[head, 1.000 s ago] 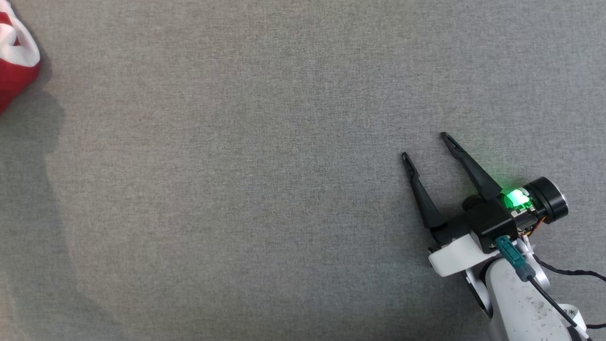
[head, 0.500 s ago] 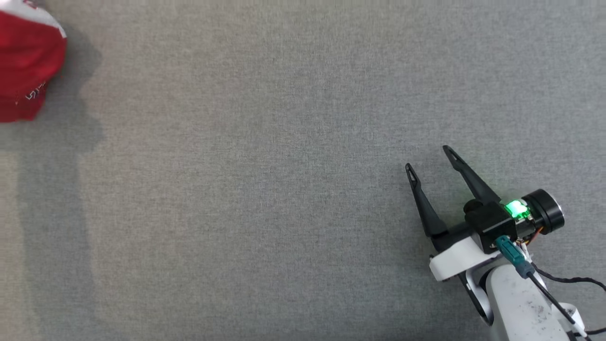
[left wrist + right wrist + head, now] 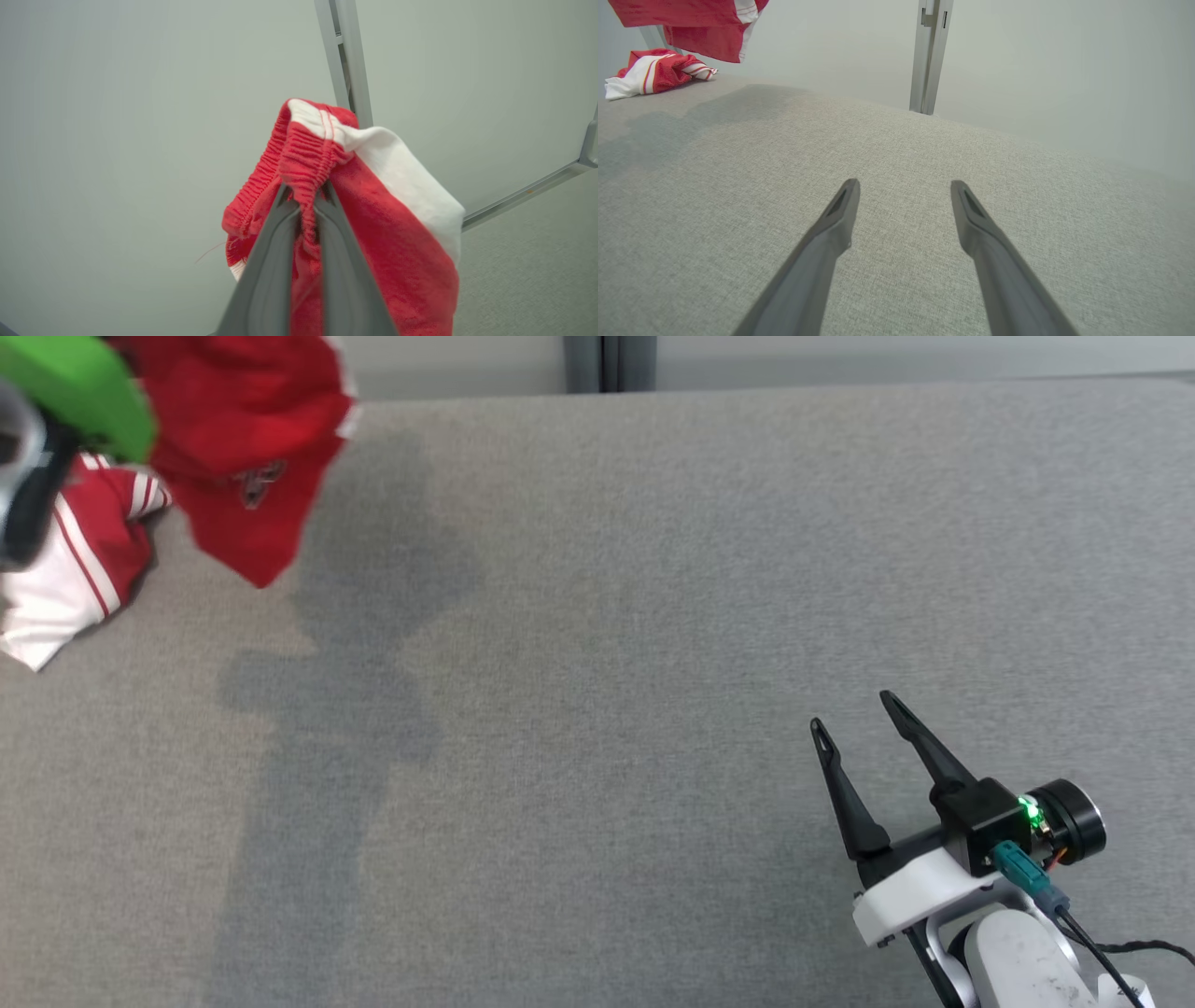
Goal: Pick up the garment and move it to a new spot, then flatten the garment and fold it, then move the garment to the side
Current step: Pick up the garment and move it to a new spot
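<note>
The left gripper (image 3: pixel 306 191) is clamped tight on a bunched ribbed edge of the garment (image 3: pixel 243 448) and holds it up over the worktop's (image 3: pixel 597 663) far left corner. The red cloth hangs clear, throwing a shadow on the grey surface, while a separate red-and-white striped garment (image 3: pixel 65 569) rests on the worktop at the left edge. The right gripper (image 3: pixel 851 709) hovers near the front right with its fingers spread and nothing between them, well apart from the cloth. The pinch takes in only a narrow fold, so a quick swing toward the middle could pull the jersey out of it and drop it in a heap. The hanging cloth could also drag along the surface, twist under itself and make flattening harder. Because the load sits so close to the left edge, a slip here might send part of it over the side. With one arm carrying, the shorts will probably land crumpled.
</note>
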Motion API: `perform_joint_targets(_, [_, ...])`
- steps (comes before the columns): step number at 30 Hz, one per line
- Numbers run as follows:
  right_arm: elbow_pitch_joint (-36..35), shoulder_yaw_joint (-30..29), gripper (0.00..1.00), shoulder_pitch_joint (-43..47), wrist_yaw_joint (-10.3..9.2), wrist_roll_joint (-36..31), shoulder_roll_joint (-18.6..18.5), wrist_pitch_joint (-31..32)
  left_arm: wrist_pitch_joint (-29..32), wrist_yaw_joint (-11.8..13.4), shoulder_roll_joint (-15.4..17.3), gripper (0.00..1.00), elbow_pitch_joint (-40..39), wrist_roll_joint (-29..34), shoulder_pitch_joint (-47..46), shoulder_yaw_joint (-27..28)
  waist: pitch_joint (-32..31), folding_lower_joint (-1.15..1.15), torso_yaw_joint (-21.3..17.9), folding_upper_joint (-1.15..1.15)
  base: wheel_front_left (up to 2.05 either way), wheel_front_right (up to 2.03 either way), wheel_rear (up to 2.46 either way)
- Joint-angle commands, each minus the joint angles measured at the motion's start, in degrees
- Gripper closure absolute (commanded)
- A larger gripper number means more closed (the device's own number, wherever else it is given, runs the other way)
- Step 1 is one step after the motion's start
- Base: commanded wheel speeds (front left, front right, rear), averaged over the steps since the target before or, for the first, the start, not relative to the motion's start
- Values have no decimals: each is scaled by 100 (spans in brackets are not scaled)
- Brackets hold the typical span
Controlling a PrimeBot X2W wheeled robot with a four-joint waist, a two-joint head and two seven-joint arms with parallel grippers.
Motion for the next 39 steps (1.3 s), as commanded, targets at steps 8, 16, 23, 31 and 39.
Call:
perform_joint_targets(8, [102, -134, 0, 291, -10, 218, -21, -2, -564, 102, -1508, 100, -195, -704, 641, 130, -657, 0, -517, 0, 0, 0, 0])
perform_joint_targets(16, [155, -302, 0, 389, -10, 204, -20, -2, -821, -40, -2610, 100, -248, -521, 1892, 621, -547, 0, -544, 0, 0, 0, 0])
perform_joint_targets(23, [157, -469, 0, 459, -10, 212, -21, -2, -817, -116, -2925, 100, -398, 488, 3853, 1788, -543, 0, -542, 0, 0, 0, 0])
perform_joint_targets(31, [193, -546, 0, 555, -10, 151, -21, -2, -817, -136, -2894, 100, -189, 1271, 5100, 2562, -565, 0, -472, 0, 0, 0, 0])
perform_joint_targets(39, [270, -465, 0, 527, -10, 166, -22, -2, -818, -139, -2965, 88, -42, 1546, 5571, 2978, -640, 0, -395, 0, 0, 0, 0])
